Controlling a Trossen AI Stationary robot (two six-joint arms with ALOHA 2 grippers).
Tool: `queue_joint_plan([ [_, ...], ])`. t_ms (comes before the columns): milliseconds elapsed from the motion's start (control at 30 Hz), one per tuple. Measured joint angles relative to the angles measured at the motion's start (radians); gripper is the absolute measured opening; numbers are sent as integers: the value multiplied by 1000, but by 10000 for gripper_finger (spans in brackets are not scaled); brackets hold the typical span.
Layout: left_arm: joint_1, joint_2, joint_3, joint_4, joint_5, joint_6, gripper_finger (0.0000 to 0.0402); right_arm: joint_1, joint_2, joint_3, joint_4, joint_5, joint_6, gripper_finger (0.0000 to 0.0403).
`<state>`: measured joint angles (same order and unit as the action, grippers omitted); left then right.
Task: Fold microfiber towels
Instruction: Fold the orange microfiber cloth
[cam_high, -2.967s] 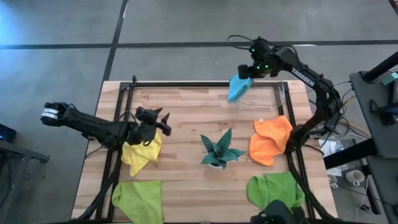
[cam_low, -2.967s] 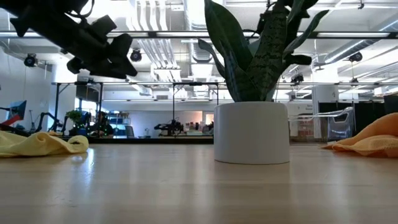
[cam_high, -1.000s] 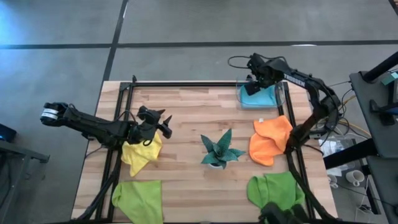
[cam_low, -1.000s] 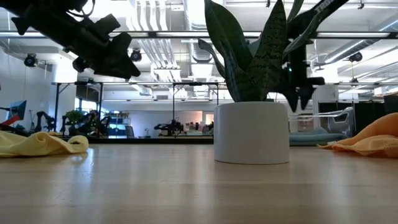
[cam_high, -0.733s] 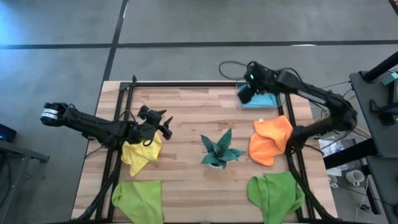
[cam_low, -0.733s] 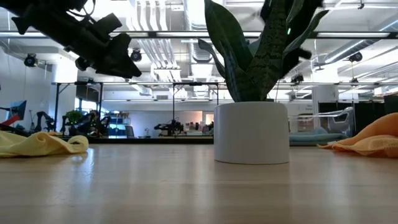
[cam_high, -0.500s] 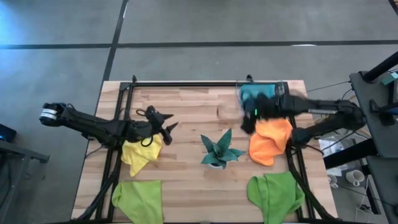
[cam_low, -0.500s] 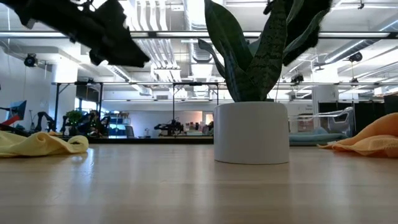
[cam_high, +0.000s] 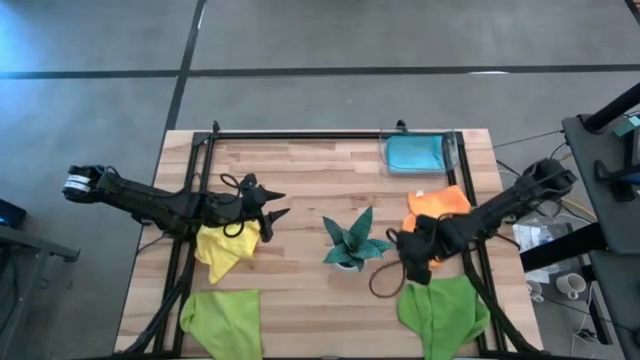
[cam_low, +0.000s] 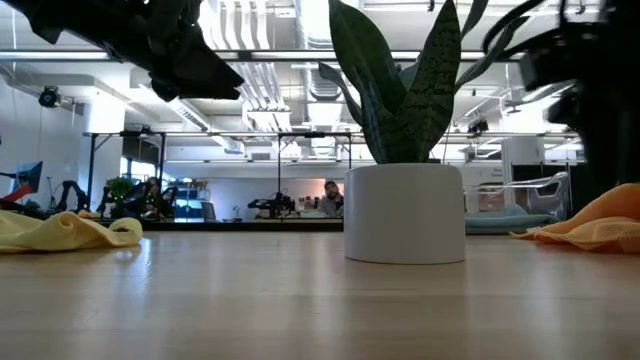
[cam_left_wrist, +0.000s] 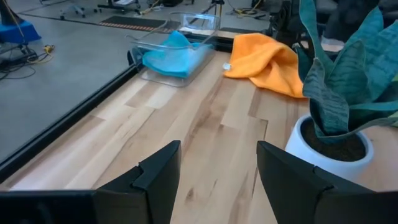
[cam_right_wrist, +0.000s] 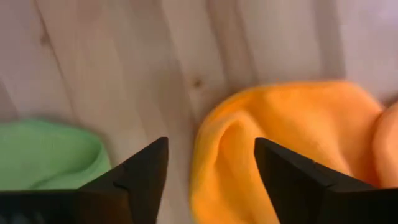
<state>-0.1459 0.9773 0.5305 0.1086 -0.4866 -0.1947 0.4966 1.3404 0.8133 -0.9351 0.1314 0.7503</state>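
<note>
My right gripper (cam_high: 413, 262) hangs open, pointing down, over the near end of the crumpled orange towel (cam_right_wrist: 280, 143); its fingers touch nothing. My left gripper (cam_high: 272, 205) hovers open above the table, just beyond the crumpled yellow towel (cam_high: 225, 245), pointing across toward the plant. The light blue towel (cam_high: 415, 155) lies in a clear bin at the far right. One lime green towel (cam_high: 222, 320) lies at the near left and another (cam_high: 445, 305) at the near right, below the right gripper.
A white pot with a spiky dark green plant (cam_high: 352, 240) stands mid-table between the arms. The clear bin (cam_left_wrist: 186, 37) sits by the far right corner. A black frame rail (cam_high: 300, 134) runs along the table's edges. Bare wood lies between the plant and the far edge.
My right gripper has swept from over the clear bin at the far right toward the near edge, and now hangs over the orange towel's near end. The light blue towel, earlier held up in that gripper, now lies in the bin. My left gripper has turned at the wrist above the yellow towel.
</note>
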Motion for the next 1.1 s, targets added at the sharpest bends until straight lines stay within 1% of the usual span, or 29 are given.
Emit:
queue_joint_plan([
  [67,0,1,0,14,0,0,196,43,5,-10,0,5,36,256],
  [133,0,1,0,24,0,2,196,89,2,-29,4,9,66,265],
  [267,0,2,0,34,0,15,196,164,3,-96,5,23,130,258],
  [433,0,2,-1,41,0,22,196,182,12,-187,28,27,180,227],
  [567,0,2,-8,40,-1,21,196,182,24,-227,120,26,145,196],
  [700,0,2,-13,41,-6,21,196,181,36,-236,153,7,114,150],
  [800,2,2,-13,59,-24,20,196,170,40,-211,127,1,92,95],
  [900,2,5,-14,123,-18,42,196,135,31,-136,21,70,8,27],
  [967,2,13,-16,128,-11,64,196,93,29,-60,-45,137,-69,18],
  [1033,3,22,-17,127,-14,89,196,34,31,11,-147,211,-163,13],
  [1100,6,25,-17,128,-20,108,196,-40,31,90,-174,309,-270,10],
])
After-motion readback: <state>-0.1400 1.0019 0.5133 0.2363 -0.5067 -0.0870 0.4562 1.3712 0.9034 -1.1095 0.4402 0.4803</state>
